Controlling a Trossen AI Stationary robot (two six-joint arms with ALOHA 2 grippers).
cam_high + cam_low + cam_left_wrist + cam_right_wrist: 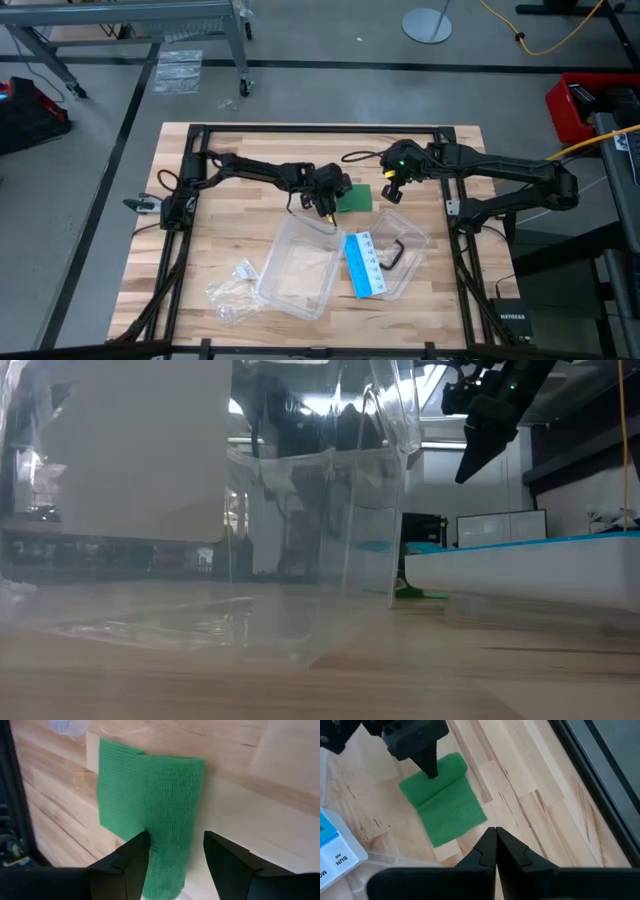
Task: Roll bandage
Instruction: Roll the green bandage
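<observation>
The bandage (pixel 354 199) is a green, loosely woven fabric strip lying on the wooden tabletop near the middle, toward the far side. It is partly rolled: one end is wound into a soft, low cylinder (pixel 442 772), while the rest (pixel 452 817) lies flat (a short tail, slightly skewed) against the wood.

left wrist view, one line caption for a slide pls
Open left end effector straddling the partly rolled green bandage on the wooden table.

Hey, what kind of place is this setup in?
Probably a robotics lab or workshop: a wooden worktable framed with two mounted robot arms, a bare concrete floor with cables, and a monitor behind.
</observation>
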